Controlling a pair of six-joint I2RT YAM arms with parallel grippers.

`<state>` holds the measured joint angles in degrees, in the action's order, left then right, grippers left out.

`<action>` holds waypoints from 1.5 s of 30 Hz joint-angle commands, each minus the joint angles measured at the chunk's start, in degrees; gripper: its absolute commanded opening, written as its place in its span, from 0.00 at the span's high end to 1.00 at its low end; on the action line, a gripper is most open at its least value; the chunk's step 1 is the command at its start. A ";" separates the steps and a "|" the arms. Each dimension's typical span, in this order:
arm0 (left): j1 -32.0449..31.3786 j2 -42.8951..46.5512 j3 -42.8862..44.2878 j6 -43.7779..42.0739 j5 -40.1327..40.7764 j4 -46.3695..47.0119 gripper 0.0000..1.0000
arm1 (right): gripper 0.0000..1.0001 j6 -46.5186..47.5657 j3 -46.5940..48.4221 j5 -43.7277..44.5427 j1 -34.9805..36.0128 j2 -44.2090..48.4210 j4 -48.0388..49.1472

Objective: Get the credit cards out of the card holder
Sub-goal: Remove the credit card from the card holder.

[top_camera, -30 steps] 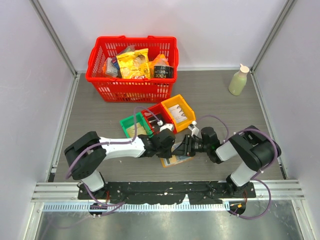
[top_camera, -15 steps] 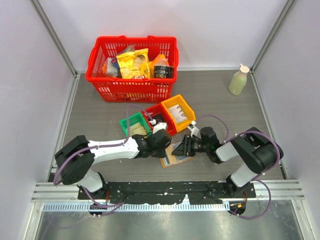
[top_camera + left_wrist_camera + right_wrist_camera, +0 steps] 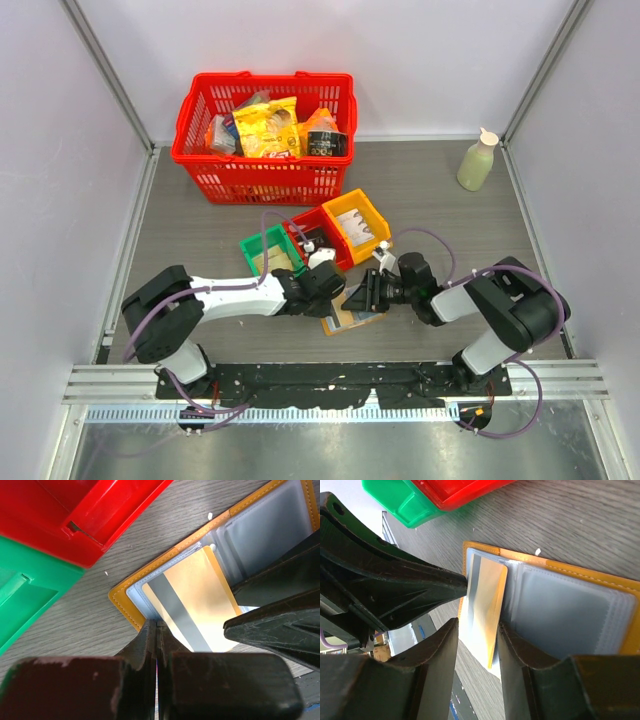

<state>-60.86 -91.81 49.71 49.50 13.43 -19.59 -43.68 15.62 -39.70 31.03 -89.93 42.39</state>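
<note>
The holder lies open on the table, just in front of the red bin (between both claws). One card protrudes partway from a sleeve. The left claw is closed tight at the holder's near edge; we cannot tell whether it nips the sleeve. The right claw stands part-open astride the card. We judge the card light, stiff and slick: take it by the exposed end, flat faces between the pads, and pin the limp holder.
</note>
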 commanded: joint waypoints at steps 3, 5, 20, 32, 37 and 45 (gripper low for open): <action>0.04 -2.94 0.30 0.60 -1.92 1.05 1.00 | 0.58 -1.92 1.70 -0.72 2.81 -1.12 4.52; 0.13 -2.94 0.04 0.69 -2.18 1.40 1.00 | 0.59 -3.33 1.78 -1.25 3.08 -1.65 7.34; 0.30 -4.34 0.03 1.57 -0.87 -1.93 1.00 | 0.72 -4.83 -0.32 -2.75 1.41 -2.89 11.66; 0.92 -5.75 0.30 1.22 -1.56 -3.35 1.00 | 0.73 -2.38 -2.08 -4.77 -3.60 0.46 7.36; 1.27 -5.57 0.03 1.04 -2.01 -2.91 1.00 | 0.74 -0.97 -2.52 -5.47 -5.54 1.60 4.55; 1.27 -3.12 -0.32 1.04 -2.88 -0.45 1.00 | 0.97 -1.32 -2.34 -6.79 -5.45 -1.29 6.91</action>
<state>-59.86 -93.76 51.70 50.54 11.40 -20.05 -45.39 13.13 -44.05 25.63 -90.24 45.41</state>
